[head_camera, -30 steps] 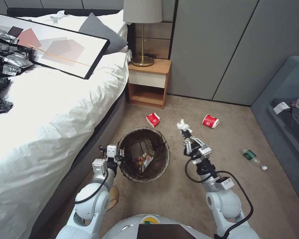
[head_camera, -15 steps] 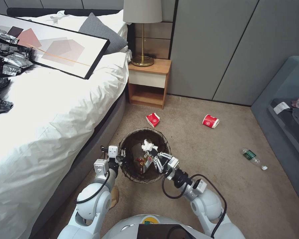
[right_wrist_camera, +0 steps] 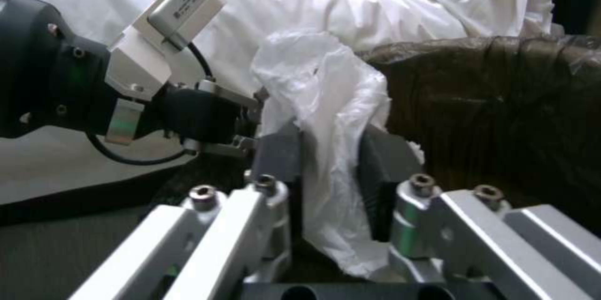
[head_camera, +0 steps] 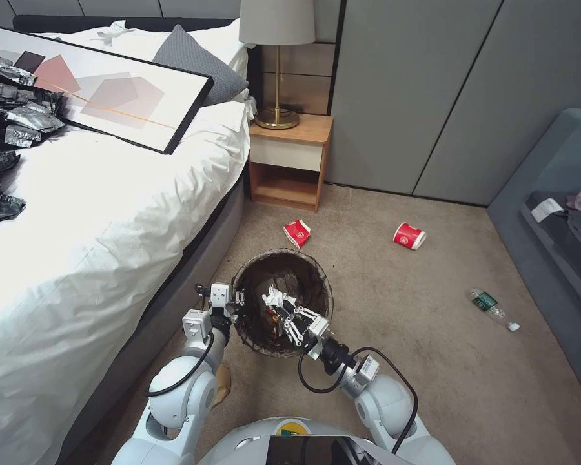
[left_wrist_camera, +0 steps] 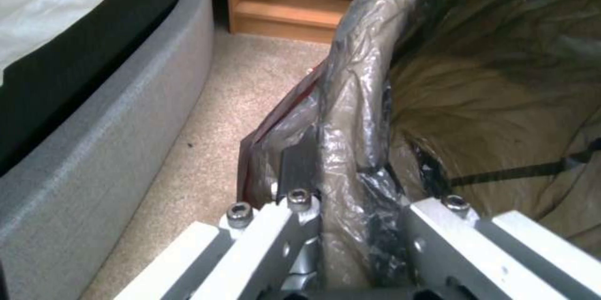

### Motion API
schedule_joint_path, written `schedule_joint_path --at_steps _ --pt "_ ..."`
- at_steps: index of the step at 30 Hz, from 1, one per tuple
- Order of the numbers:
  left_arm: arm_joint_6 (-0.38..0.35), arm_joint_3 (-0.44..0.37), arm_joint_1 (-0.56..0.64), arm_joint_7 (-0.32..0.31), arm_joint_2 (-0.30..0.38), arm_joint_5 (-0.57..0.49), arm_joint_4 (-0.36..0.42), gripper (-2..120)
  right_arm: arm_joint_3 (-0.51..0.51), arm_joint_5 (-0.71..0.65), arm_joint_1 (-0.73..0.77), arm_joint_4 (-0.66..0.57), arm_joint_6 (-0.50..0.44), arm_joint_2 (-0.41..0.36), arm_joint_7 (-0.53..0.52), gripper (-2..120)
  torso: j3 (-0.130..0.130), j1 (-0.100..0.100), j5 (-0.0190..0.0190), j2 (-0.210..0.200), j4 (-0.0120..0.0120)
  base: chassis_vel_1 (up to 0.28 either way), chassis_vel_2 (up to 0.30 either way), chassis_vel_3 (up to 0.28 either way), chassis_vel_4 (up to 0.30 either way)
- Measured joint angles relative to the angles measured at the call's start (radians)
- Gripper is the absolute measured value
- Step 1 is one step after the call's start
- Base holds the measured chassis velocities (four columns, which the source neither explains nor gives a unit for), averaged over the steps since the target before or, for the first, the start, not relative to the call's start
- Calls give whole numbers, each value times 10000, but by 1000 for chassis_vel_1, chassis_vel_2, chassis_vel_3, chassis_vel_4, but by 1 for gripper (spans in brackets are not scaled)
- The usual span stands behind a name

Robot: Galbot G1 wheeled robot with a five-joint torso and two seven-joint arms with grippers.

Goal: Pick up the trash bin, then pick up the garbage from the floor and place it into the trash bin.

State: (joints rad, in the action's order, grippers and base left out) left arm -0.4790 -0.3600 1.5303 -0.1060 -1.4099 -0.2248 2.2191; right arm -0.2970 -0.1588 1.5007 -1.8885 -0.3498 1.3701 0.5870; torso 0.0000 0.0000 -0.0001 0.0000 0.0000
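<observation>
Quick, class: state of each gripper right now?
Left gripper: closed on the trash bin rim.
Right gripper: releasing white tissue, over the bin.

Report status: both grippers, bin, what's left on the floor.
Left gripper clamped on trash bin rim. Right gripper over bin, releasing tissue. Two cups, bottle on floor. Path clear.

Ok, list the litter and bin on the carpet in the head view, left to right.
trash bin → crushed red cup → red cup lying on its side → clear bottle
</observation>
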Motion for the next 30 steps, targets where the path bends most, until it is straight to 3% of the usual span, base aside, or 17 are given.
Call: schedule_joint_path --at_steps 5,10,14,16,21,30 --pt "-2 0 -3 1 10 -1 0 0 -18 2 -1 3 -4 -5 -9 34 0 0 0 0 0 0 0 0 0" --pt "-16 6 -2 4 23 -2 32 0 -71 1 -5 25 -30 -26 -10 58 0 0 0 0 0 0 0 0 0" --pt "-25 8 -4 5 26 -3 42 0 -86 -1 -4 25 -33 -32 -10 67 0 0 0 0 0 0 0 0 0" --pt "-36 10 -12 6 27 -5 51 0 -99 -3 -7 25 -38 -35 -12 79 0 0 0 0 -1 0 0 0 0" --pt "-41 9 -14 6 30 -7 64 0 -113 -4 -10 19 -58 -34 -14 95 0 0 0 0 0 0 0 0 0" --pt "-42 -8 -14 9 25 -10 85 0 -191 -14 6 -128 -104 -25 -9 100 0 0 1 0 0 0 0 0 0"
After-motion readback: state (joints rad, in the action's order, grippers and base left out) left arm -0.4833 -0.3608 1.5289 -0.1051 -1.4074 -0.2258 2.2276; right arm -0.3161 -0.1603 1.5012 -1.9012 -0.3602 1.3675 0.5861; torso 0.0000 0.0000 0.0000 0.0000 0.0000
